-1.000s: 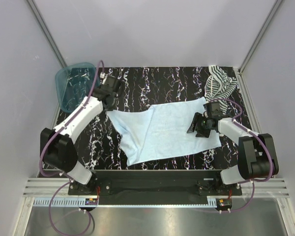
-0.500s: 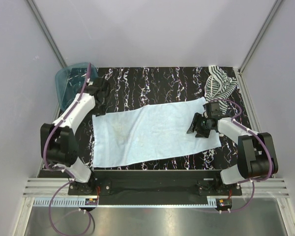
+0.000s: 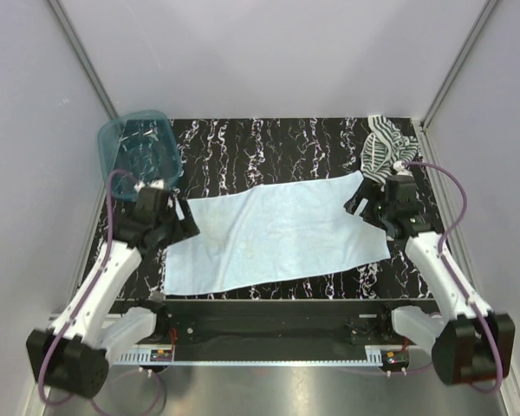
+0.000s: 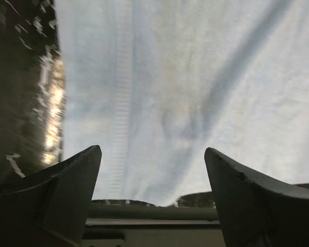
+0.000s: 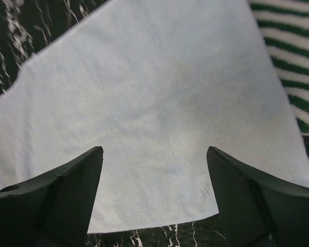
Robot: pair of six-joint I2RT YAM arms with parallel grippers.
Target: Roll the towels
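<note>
Stretching lengthwise between the counter's [image 3: 269,139] left and right edges, the pale blue towel [image 3: 277,234] lay with one short end beneath each of your spread, empty jaws.

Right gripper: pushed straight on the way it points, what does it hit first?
Likely the pale blue cloth towel, lying flat directly ahead of the open right gripper; nothing shows between them. Depth is unclear.
</note>
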